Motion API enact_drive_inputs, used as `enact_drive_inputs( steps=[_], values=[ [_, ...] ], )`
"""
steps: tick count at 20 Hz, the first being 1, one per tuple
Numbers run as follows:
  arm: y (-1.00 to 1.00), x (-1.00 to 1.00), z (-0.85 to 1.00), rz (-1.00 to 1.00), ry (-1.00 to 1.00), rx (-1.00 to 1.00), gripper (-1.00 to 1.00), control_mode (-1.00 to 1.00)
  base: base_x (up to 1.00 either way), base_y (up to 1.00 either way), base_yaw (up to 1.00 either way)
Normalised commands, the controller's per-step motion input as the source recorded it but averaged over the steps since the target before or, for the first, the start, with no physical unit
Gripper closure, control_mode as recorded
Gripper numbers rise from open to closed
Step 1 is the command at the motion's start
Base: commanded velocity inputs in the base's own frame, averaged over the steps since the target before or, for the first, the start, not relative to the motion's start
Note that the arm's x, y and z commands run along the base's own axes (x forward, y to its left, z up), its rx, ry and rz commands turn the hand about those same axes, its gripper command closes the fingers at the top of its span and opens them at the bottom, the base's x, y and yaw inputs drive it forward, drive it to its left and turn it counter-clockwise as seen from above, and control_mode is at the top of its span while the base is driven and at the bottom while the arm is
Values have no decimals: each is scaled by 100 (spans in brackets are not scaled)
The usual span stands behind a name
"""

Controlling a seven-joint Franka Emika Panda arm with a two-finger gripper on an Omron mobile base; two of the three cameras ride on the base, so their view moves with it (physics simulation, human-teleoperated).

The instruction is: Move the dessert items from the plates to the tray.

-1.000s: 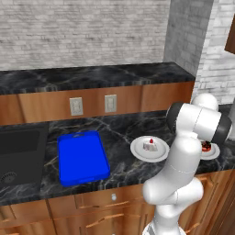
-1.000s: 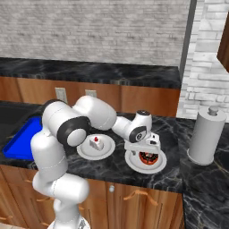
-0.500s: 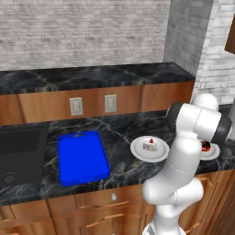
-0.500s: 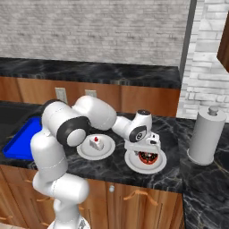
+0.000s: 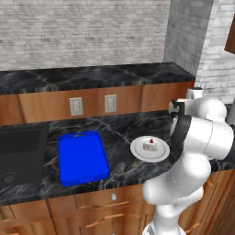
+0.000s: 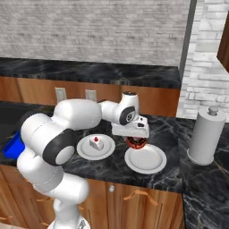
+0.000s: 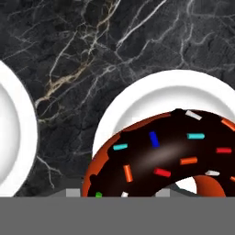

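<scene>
Donut (image 6: 135,142) clamped in gripper (image 6: 134,139), lifted just clear of its plate (image 6: 145,159).

Right base view: jaws closed on the chocolate ring, which hangs above the far-left rim of the right-hand plate, apart from it; hand view shows the sprinkled top close under the camera with the white plate below. Cake piece (image 5: 148,144) with cherry sits untouched on the other plate (image 5: 150,150). Tray (image 5: 82,157) lies well to the left on the counter (image 5: 119,128), beside the sink (image 5: 18,151), nothing on it. Step in hand, by my reading: carry of first dessert. Next move calls for more height, then a long leftward sweep passing over the cake plate, with release low over the tray.
</scene>
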Motion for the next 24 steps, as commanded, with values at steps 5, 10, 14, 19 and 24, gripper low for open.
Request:
enact_drive_inputs(
  steps=[5,10,14,19,24],
  values=[
    [100,-5,59,1,3,-7,100,-100,0,0,0],
    [100,-17,42,6,7,-1,100,-100,0,0,0],
    [93,-42,12,7,5,1,100,-100,0,0,0],
    [100,-24,0,5,0,1,100,-100,0,0,0],
    [100,0,0,13,0,10,100,-100,0,0,0]
  ],
)
